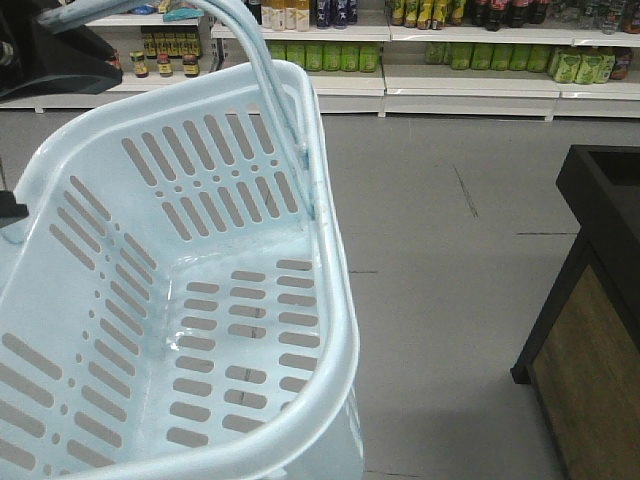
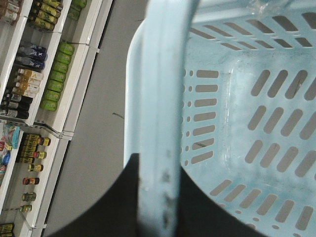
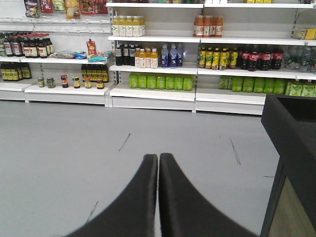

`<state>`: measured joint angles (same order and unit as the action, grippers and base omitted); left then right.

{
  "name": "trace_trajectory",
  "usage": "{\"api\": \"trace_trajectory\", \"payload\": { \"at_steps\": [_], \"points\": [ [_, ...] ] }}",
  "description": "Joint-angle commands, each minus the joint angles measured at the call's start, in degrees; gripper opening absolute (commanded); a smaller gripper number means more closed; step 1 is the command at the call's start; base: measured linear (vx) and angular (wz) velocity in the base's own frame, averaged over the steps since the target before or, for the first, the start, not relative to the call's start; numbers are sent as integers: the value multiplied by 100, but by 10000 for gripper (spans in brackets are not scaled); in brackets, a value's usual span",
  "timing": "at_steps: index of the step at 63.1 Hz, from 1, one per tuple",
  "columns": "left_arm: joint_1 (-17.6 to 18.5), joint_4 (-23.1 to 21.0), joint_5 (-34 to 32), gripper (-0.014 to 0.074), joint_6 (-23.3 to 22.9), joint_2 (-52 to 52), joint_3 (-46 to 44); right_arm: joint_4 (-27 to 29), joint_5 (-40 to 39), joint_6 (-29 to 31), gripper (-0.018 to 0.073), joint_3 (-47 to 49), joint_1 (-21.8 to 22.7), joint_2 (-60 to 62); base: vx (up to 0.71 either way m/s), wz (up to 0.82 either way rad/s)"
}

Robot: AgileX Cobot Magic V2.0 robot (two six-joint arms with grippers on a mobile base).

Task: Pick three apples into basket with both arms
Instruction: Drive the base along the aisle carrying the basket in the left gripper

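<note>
Left gripper (image 2: 157,165): clamped on the handle (image 2: 165,74) of the basket (image 2: 129,98). The left wrist view shows dark fingers (image 2: 123,197) pressed against both sides of the handle strip. Their tips are partly hidden behind it and the lower parts are cut off by the frame edge.

The basket hangs tilted, off the floor (image 1: 450,250). In the front view its near rim and left side are cropped, and the handle runs out of frame at the top left. The floor and walls that can be seen are bare slotted plastic. The near corner is out of shot.

Black arm part (image 1: 50,55) at the top left of the front view, mostly cut off. Can't tell which link it is.

Right gripper (image 3: 158,157): fingers (image 3: 140,197) pressed together tip to tip, nothing between them, pointing out over grey floor. It is well apart from the basket, which doesn't appear in that view.

Dark display stand (image 1: 600,200) at the right edge, black top over a wood-look side. Only its corner is in frame and just part of the top surface is visible.

Store shelves (image 3: 153,91) with bottles and jars along the back wall. Labels are too small to read.
</note>
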<state>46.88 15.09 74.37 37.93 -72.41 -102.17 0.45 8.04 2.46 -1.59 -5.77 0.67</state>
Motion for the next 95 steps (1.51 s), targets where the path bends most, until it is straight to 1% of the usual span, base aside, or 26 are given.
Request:
{"api": "trace_trajectory", "payload": {
  "at_steps": [1, 95],
  "points": [
    [38, 66, -285, -6, -97, 145, -162, -45, -429, 59, -8, -83, -4, 77, 11, -1],
    [38, 66, -285, -6, -97, 145, -162, -45, -429, 59, -8, -83, -4, 77, 12, 1]
  ]
}}
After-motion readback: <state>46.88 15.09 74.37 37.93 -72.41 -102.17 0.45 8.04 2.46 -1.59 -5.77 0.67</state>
